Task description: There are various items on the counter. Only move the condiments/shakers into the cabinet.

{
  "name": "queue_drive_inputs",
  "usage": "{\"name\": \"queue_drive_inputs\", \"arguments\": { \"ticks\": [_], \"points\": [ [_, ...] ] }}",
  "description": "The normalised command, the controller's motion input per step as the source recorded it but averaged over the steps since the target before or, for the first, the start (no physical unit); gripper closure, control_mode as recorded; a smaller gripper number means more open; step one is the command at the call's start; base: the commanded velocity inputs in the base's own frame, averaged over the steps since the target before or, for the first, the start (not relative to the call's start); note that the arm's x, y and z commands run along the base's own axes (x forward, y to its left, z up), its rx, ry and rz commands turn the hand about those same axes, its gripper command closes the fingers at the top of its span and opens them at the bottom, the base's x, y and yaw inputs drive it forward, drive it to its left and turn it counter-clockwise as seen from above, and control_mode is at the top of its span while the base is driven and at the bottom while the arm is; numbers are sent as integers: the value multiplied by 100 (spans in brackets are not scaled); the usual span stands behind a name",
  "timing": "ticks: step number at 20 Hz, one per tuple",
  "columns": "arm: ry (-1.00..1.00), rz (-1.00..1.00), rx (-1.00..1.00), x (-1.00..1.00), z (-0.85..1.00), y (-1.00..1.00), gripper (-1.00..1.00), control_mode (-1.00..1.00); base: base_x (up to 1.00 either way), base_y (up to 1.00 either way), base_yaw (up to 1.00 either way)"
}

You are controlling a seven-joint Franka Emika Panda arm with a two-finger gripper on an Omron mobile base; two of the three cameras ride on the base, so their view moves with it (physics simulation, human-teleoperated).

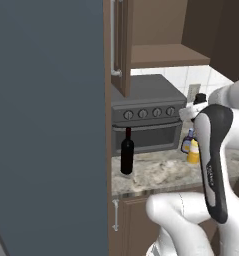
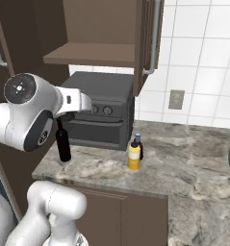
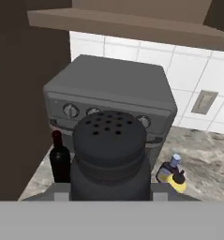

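We have the black shaker (image 3: 108, 154) pinched upright in our hand (image 3: 108, 197), raised off the bench (image 2: 184, 158) toward the cabinet (image 2: 95, 54) shelf. The yellow squeeze bottle (image 2: 134, 156) and blue-purple bottle (image 2: 139, 143) wait beside the toaster oven (image 2: 99, 110).

Even, soft rendered light; no glare; faint shadow under cabinet (image 2: 92, 53) shelf; slight blur, low resolution.

Black shaker (image 3: 108, 159) held upright aloft; yellow bottle (image 2: 134, 156) touching blue-purple bottle (image 2: 139, 144) on granite counter (image 2: 184, 153)
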Motion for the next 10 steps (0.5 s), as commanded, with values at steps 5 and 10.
{"name": "queue_drive_inputs", "arguments": {
  "ticks": [5,10],
  "points": [
    [-11,5,-7,2,100,53,100,-100,0,0,0],
    [-22,5,6,0,46,-34,100,-100,0,0,0]
  ]
}}
